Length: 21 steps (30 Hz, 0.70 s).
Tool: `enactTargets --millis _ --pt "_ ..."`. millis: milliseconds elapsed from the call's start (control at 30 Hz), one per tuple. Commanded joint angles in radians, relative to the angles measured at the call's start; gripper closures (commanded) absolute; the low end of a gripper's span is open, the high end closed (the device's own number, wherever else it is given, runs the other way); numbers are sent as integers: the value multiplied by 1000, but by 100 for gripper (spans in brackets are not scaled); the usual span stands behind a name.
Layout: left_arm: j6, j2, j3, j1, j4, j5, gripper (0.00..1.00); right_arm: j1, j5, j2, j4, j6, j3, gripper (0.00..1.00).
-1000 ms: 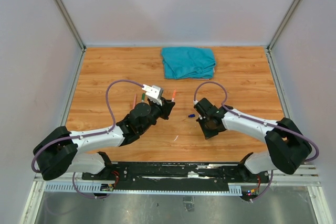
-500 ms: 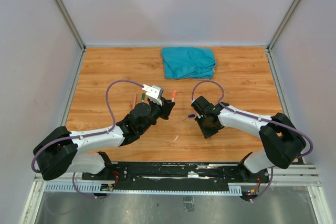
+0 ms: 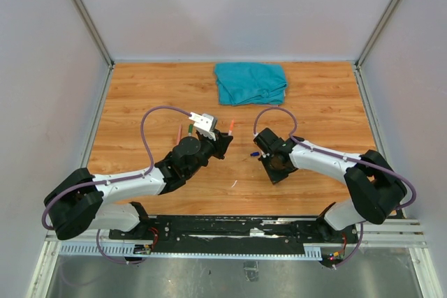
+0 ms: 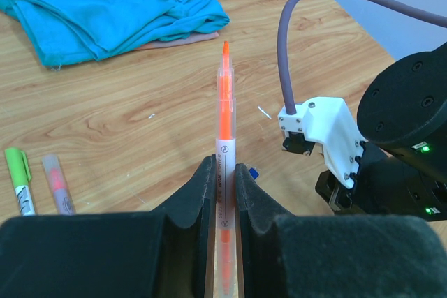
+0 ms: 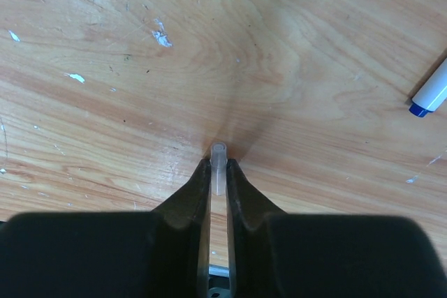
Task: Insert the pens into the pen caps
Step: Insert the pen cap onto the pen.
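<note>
1. Orange felt-tip pen [image 4: 225, 113] is clamped between the fingers of the left end effector [image 4: 223, 172]. Its bare tip points away toward the folded teal cloth [image 4: 105, 5].
2. A white band on that pen's barrel carries a small round mark and fine print, both too small to read.
3. The right end effector [image 5: 219, 171] is closed on a short clear cap [image 5: 219, 153]. The cap's end is low over the wooden tabletop [image 5: 293, 47]; whether it touches the wood I cannot tell.
4. The left wrist view shows a green pen [image 4: 19, 179] and a red-inked pen [image 4: 57, 185] lying side by side on the tabletop, left of the fingers. From above they are only thin streaks.
5. Only the right wrist view shows the clear cap. It also shows a white pen with a blue end [image 5: 429, 95] lying apart at the right edge.
6. The top view alone shows both end effectors near mid-tabletop, apart, with the cloth at the far edge.
</note>
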State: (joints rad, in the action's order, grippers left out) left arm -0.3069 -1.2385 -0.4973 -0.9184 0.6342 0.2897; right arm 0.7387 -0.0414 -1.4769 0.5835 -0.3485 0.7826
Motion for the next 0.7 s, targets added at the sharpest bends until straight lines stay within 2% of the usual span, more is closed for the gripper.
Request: enactTargets --millis 0,200,433,667 --pt "19 18 0 3 46 -4 99 15 27 -48 -20 3 -47 94" --pt "19 14 -4 3 56 -12 100 15 -20 86 -30 -4 -51 98" --pt "0 47 35 3 104 8 99 9 -19 319 -172 -22 -104 99" --pt "19 103 97 2 198 -106 100 9 -69 518 -322 -61 -167 99"
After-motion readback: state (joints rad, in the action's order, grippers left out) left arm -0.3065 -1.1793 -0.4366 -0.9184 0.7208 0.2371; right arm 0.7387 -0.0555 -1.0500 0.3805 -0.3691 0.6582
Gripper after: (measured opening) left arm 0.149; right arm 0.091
